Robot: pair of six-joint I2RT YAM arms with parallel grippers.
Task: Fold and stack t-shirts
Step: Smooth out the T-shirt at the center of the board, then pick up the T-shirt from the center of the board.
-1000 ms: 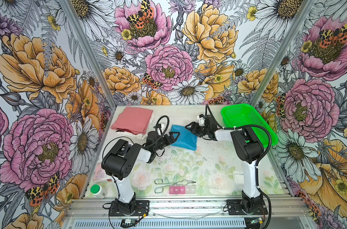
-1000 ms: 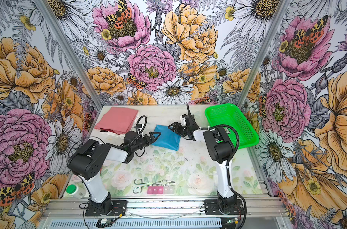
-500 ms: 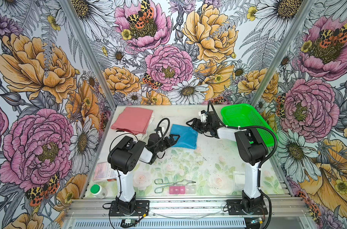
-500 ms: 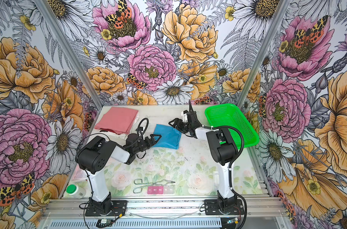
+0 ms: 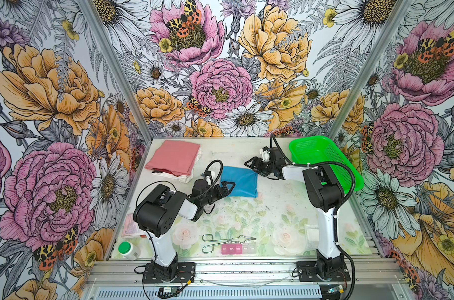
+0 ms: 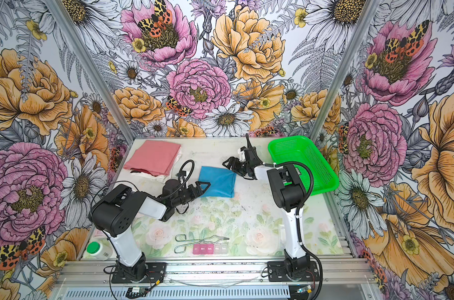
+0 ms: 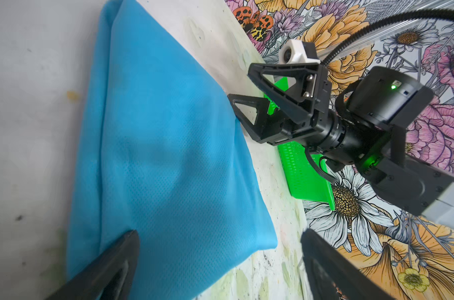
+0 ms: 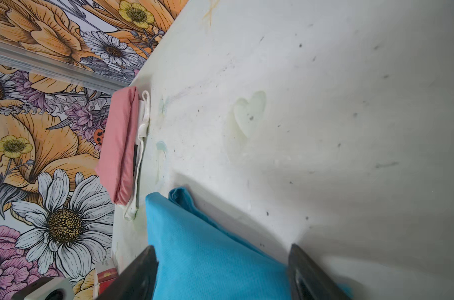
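**Blue shirt sits between two spread end effectors, stack off to the left**

The folded sky-blue t-shirt (image 5: 240,183) lies flat on the bench (image 5: 272,207), directly ahead of both end effectors. The left end effector (image 5: 227,189) meets its near-left edge, and the right end effector (image 5: 251,166) meets its far-right corner. Both are spread and neither pinches cloth. In the left wrist view one finger (image 7: 122,249) hangs over blue fabric while the other is over bare bench past the shirt's corner. In the right wrist view the shirt (image 8: 207,254) fills the gap between the fingers.

The fold looks nearly square, so I judge it has no strong long axis. The salmon-pink t-shirt (image 5: 174,157) tops the stack, beyond and outward of the left end effector, which is the nearer one for carrying the blue shirt over.

I cannot tell whether either lower finger is under the fabric or only touching its edge. Beneath the pink shirt only a white t-shirt's (image 5: 180,177) rim and a dark sliver show.
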